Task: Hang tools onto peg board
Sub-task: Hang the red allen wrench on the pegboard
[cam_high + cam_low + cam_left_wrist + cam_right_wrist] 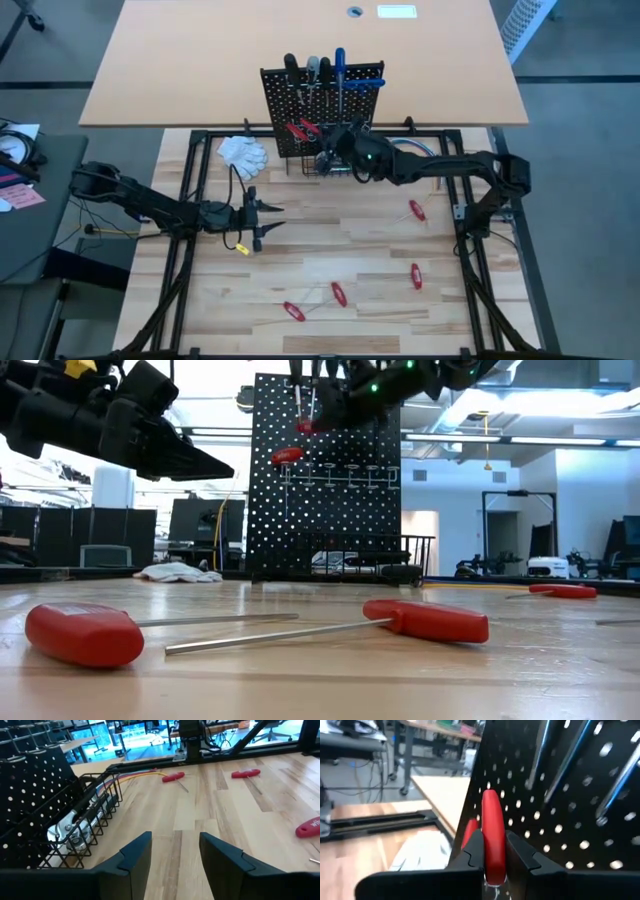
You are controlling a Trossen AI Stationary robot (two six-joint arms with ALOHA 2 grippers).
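Observation:
The peg board (322,105) stands upright at the table's far middle, with several screwdrivers hanging along its top and a wire basket (75,825) at its base holding a chrome ratchet (65,830). My right gripper (492,857) is up in front of the board's face, shut on a short red-handled tool (491,835). Another red-handled tool (287,456) hangs on the board beside it. My left gripper (268,222) hovers open over the table's left middle with nothing between its fingers. Several red-handled tools (339,293) lie flat on the table. My right gripper pinches the tool's red handle (491,850) between its two fingers, one on each side, with the handle's rounded end sticking out past the fingertips. The fingers point about level to the left, along the board's face (560,820). The tool is lifted clear of the table; its shaft is hidden.
White gloves (243,152) lie left of the board's base. Coloured cables (135,776) run along the table past the basket. Red-handled tools lie at the right (416,210), (416,276) and near the front (293,311). A dark frame borders the table.

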